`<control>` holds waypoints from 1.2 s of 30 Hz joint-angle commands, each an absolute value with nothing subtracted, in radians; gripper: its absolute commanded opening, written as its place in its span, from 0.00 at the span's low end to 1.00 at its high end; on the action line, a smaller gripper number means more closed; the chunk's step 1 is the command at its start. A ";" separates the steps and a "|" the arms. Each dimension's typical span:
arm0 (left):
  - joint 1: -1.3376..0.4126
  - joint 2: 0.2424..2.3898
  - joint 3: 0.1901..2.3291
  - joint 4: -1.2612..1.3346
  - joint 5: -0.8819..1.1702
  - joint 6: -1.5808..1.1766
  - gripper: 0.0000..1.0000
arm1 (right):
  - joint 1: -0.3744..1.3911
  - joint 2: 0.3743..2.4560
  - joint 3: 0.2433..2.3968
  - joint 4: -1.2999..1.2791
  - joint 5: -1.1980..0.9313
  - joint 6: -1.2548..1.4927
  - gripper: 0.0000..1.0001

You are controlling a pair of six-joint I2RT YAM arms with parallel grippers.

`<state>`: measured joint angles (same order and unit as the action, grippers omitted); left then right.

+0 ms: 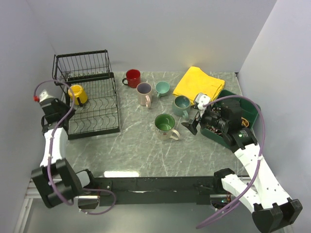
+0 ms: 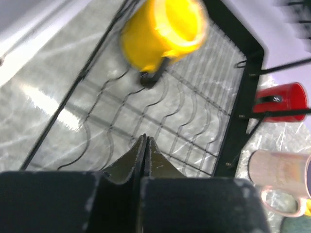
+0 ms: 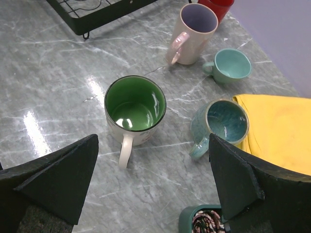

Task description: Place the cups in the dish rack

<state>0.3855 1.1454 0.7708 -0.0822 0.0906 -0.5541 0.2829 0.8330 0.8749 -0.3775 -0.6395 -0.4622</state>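
Note:
The black wire dish rack (image 1: pixel 95 114) stands at the left, and the yellow mug (image 1: pixel 77 94) sits on its flat tray. My left gripper (image 1: pixel 69 108) is shut and empty just beside that mug, above the tray wires (image 2: pixel 194 111); the yellow mug (image 2: pixel 163 31) is beyond the fingertips (image 2: pixel 145 138). My right gripper (image 1: pixel 193 122) is open and empty, hovering right of the cream mug with green inside (image 1: pixel 166 126) (image 3: pixel 135 109). The grey-green mug (image 1: pixel 181 105) (image 3: pixel 221 124), small teal mug (image 1: pixel 162 88), pinkish mug (image 1: pixel 144 93) and red mug (image 1: pixel 132 77) stand on the table.
A folded yellow cloth (image 1: pixel 199 83) lies at the back right. A green compartment tray (image 1: pixel 233 116) sits under my right wrist; a corner of it holding something patterned (image 3: pixel 204 221) shows in the right wrist view. Grey walls close in the left, back and right.

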 commanded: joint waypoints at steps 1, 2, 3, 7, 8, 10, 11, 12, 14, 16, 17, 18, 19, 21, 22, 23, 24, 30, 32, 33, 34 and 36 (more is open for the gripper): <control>0.488 1.242 0.749 -0.014 0.306 -0.704 0.01 | 0.276 0.811 0.864 -0.359 -0.653 -0.468 1.00; 0.503 1.294 0.756 -0.006 0.346 -0.712 0.01 | 0.275 0.810 0.864 -0.356 -0.655 -0.468 1.00; 0.505 1.324 0.781 -0.008 0.357 -0.718 0.01 | 0.276 0.810 0.864 -0.356 -0.655 -0.465 1.00; 0.514 1.462 0.836 0.055 0.399 -0.773 0.01 | 0.276 0.807 0.870 -0.360 -0.653 -0.465 1.00; 0.514 1.506 0.845 0.070 0.396 -0.781 0.02 | 0.276 0.807 0.870 -0.362 -0.653 -0.466 1.00; 0.515 1.546 0.873 0.078 0.384 -0.808 0.03 | 0.275 0.808 0.871 -0.364 -0.652 -0.468 1.00; 0.515 1.584 0.882 0.081 0.376 -0.814 0.03 | 0.273 0.807 0.871 -0.367 -0.652 -0.469 1.00; 0.514 1.603 0.899 0.089 0.362 -0.821 0.03 | 0.273 0.808 0.873 -0.367 -0.652 -0.472 1.00; 0.515 1.649 0.916 0.094 0.350 -0.834 0.03 | 0.275 0.808 0.874 -0.373 -0.653 -0.474 1.00; 0.514 1.672 0.933 0.106 0.334 -0.847 0.04 | 0.275 0.813 0.880 -0.377 -0.655 -0.474 1.00; 0.514 1.695 0.939 0.110 0.330 -0.850 0.04 | 0.273 0.816 0.884 -0.379 -0.658 -0.476 1.00; 0.514 1.707 0.952 0.113 0.333 -0.857 0.04 | 0.273 0.819 0.887 -0.380 -0.661 -0.476 1.00; 0.515 1.719 0.962 0.120 0.340 -0.861 0.06 | 0.275 0.825 0.888 -0.380 -0.661 -0.474 1.00; 0.512 1.752 0.983 0.124 0.350 -0.870 0.07 | 0.275 0.828 0.891 -0.382 -0.663 -0.474 1.00; 0.511 1.759 0.989 0.129 0.351 -0.874 0.08 | 0.273 0.830 0.893 -0.383 -0.663 -0.476 1.00; 0.508 1.772 0.995 0.138 0.351 -0.876 0.09 | 0.275 0.834 0.893 -0.385 -0.663 -0.476 1.00; 0.506 1.779 1.012 0.138 0.350 -0.879 0.09 | 0.275 0.836 0.894 -0.385 -0.664 -0.476 1.00; 0.489 1.836 1.060 0.175 0.371 -0.942 0.09 | 0.272 0.844 0.897 -0.393 -0.664 -0.479 1.00; 0.479 1.859 1.072 0.186 0.377 -0.972 0.10 | 0.273 0.847 0.899 -0.393 -0.661 -0.479 1.00; 0.476 1.867 1.087 0.190 0.383 -0.989 0.11 | 0.272 0.847 0.896 -0.393 -0.661 -0.479 1.00; 0.471 1.874 1.094 0.193 0.382 -0.997 0.13 | 0.272 0.847 0.896 -0.394 -0.661 -0.479 1.00; 0.460 1.891 1.109 0.201 0.380 -1.020 0.15 | 0.272 0.848 0.894 -0.394 -0.661 -0.480 1.00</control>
<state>0.4820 1.8557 1.0504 0.1390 0.3626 -0.9607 0.2806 0.8482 0.8749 -0.3939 -0.6483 -0.4698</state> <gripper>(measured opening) 0.131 0.998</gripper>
